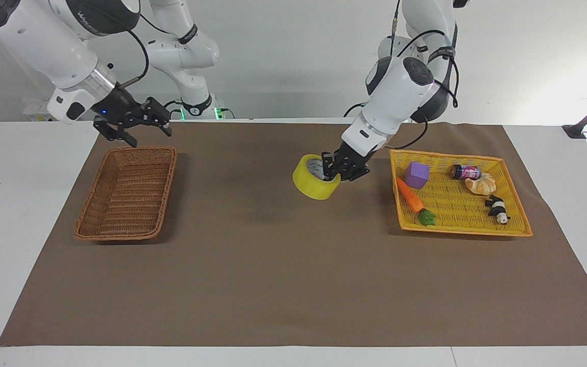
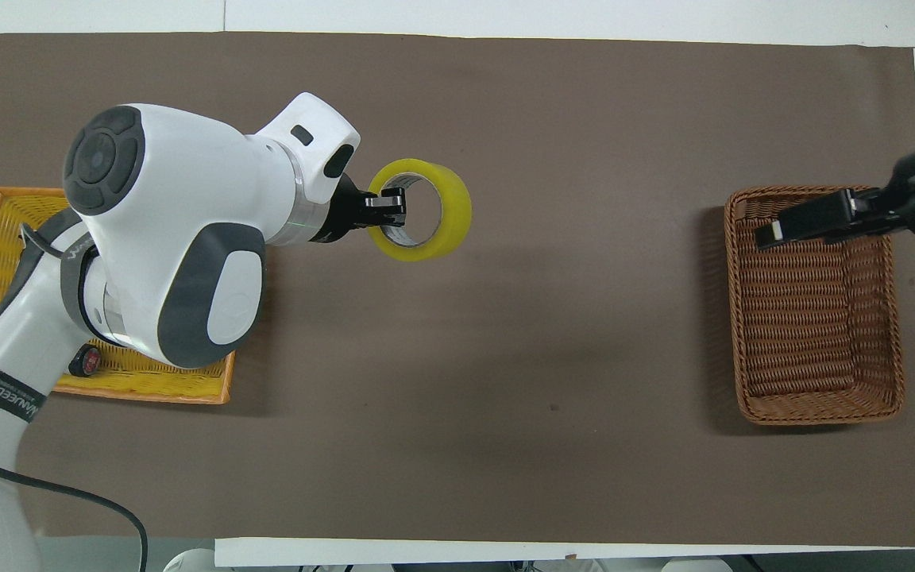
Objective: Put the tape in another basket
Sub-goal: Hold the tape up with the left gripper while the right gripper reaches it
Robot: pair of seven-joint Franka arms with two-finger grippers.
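left gripper [image 1: 335, 169] has the tape [image 1: 315, 178] pinched by its wall, one finger inside the core, the roll held up over the bare mat between the yellow tray [image 1: 517, 224] and the basket [image 1: 95, 232]. right gripper [image 1: 138, 124] hangs over the basket's side farther from the robots, fingers spread. out of the tray, roughly halfway; a handover or carry and the drop remain.

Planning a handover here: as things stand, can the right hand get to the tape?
Probably yes. The tape hangs in the left hand above bare mat at mid-table, and nothing stands between it and the right hand, which is open over the basket.
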